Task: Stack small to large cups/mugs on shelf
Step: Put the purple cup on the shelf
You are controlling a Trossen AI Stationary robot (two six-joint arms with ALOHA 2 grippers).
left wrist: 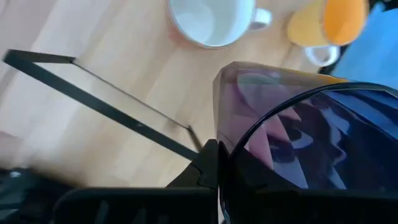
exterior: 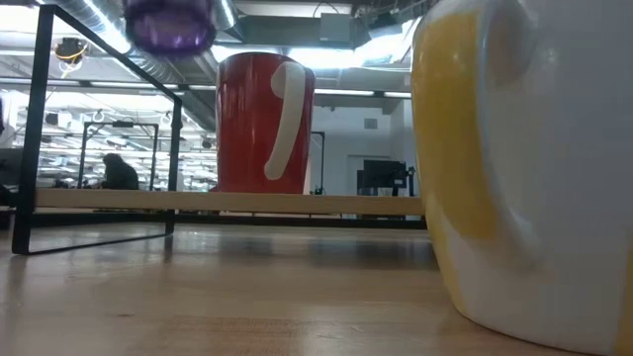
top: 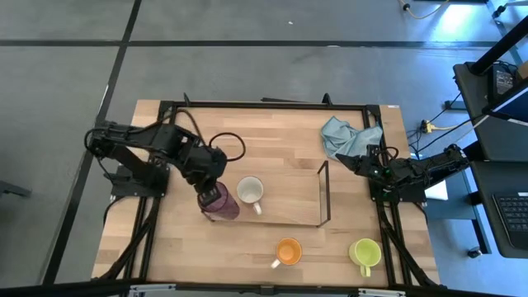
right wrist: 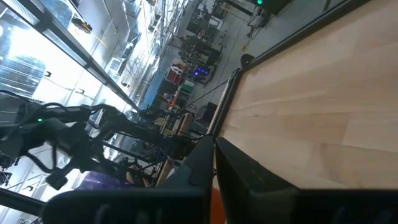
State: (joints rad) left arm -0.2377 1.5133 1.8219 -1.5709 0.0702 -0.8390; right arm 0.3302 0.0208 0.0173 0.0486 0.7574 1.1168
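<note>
The dark purple cup is hanging in the left gripper, fingers clamped on it, at the left end of the wire shelf and lifted off the table; in the low view it is floating up high. Just beside it, the red mug with the white inside is sitting on the shelf. The orange mug and yellow-green mug are waiting near the front edge. The right gripper is idling by the light blue cloth; its fingers are closed.

Blue cloth on wooden table
</note>
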